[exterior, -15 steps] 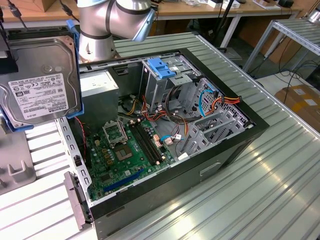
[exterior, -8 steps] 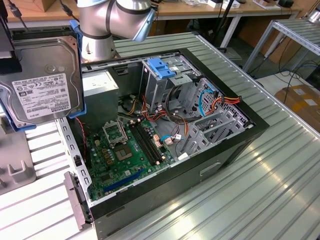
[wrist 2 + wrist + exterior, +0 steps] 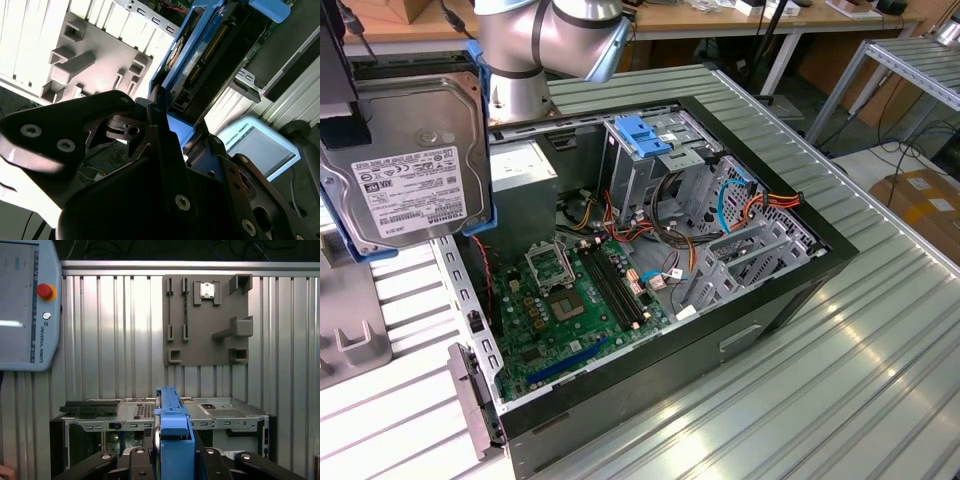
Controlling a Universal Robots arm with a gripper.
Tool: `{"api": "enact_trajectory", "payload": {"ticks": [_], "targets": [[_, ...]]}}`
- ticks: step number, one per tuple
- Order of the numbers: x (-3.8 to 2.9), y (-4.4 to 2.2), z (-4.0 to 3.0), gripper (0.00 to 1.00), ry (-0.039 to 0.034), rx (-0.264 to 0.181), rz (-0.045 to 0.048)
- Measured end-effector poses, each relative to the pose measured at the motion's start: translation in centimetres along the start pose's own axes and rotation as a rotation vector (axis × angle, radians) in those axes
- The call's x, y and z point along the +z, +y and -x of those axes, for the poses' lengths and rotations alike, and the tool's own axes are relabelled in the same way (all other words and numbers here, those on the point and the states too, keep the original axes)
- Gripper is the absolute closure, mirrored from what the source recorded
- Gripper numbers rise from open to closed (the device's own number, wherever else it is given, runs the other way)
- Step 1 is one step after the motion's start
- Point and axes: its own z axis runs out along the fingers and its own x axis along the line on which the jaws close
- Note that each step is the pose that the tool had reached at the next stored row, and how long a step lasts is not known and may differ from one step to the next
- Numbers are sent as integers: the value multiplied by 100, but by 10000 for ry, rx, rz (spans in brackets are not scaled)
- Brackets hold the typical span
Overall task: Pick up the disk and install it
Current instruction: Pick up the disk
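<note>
While my gripper [image 3: 172, 462] is pinching the disk [image 3: 172, 432] by its blue rails, I am holding it aloft; just past it the open computer case [image 3: 225, 415] is lying, and farther out a grey fixture plate [image 3: 207, 325] is sitting.

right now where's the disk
The disk is held aloft by the gripper at the exterior view's left, label facing the camera, beside the open computer case and not yet in its drive bay.
</note>
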Motion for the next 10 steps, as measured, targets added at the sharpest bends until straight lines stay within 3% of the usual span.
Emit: {"api": "enact_trajectory", "payload": {"ticks": [10], "targets": [[0, -37, -21, 63, 0, 0, 0]]}}
